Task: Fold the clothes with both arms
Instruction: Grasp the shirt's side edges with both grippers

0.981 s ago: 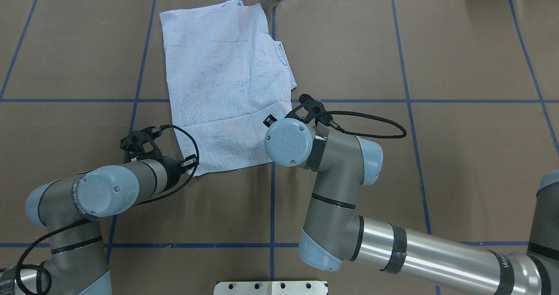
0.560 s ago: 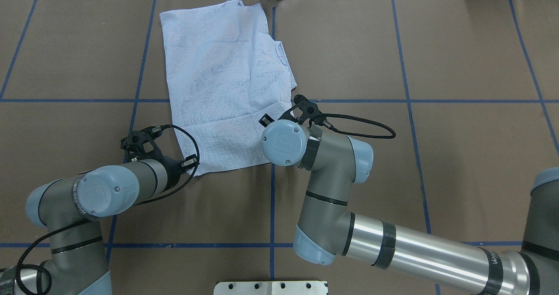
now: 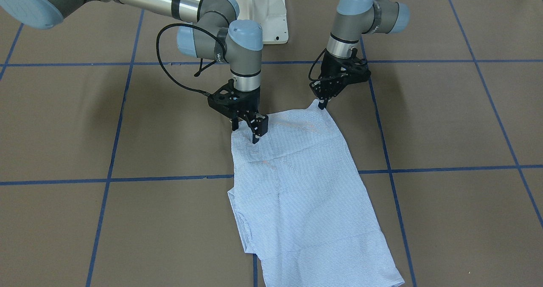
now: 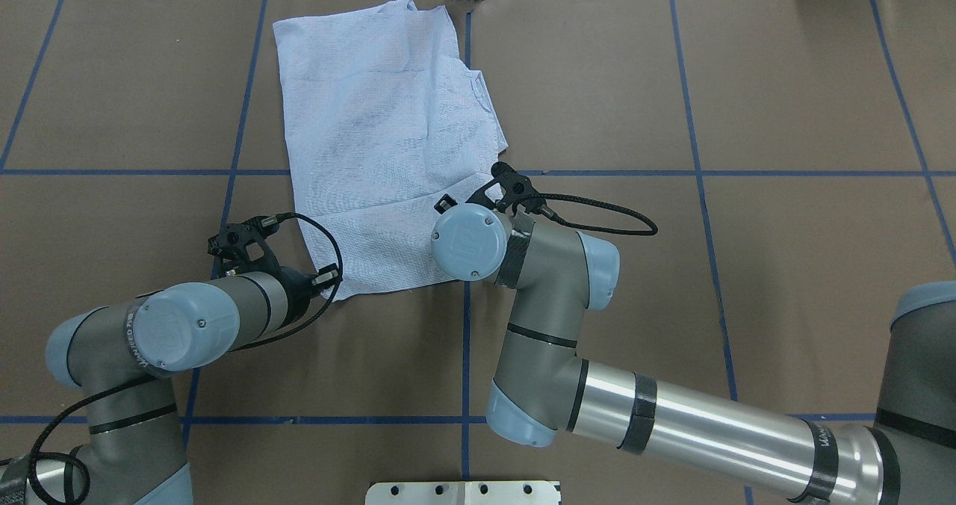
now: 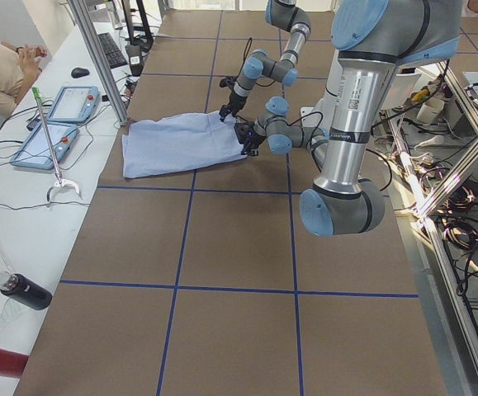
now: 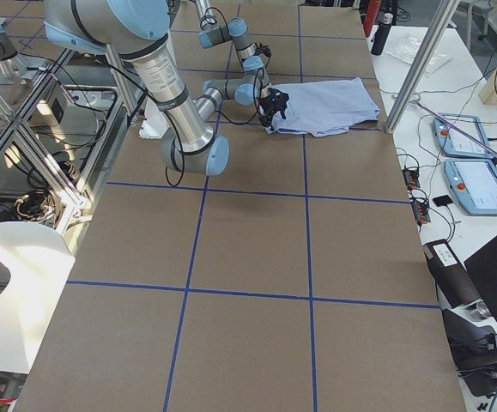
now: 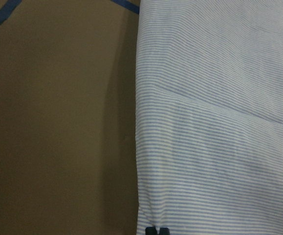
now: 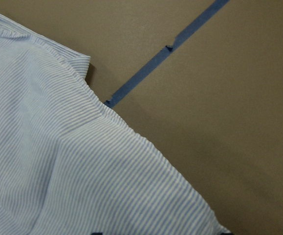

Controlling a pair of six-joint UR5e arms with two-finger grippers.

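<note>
Shirt [image 4: 381, 139] lies folded flat on table [image 4: 747, 266], left of centre. L gripper [image 3: 322, 105] pinched tight on one near corner, cloth slightly peaked. R gripper [image 3: 245, 133] spread wide over other near corner, nothing held.

The left arm [image 4: 224, 311] and right arm [image 4: 694, 426] are silver-grey tubes with round light blue joint caps, each cap embossed with a logo and set with small screws. Black bands carry white lettering. At the wrists, farthest from the white pedestal base [image 3: 267, 7], a black braided cable [image 4: 612, 206] loops.
</note>
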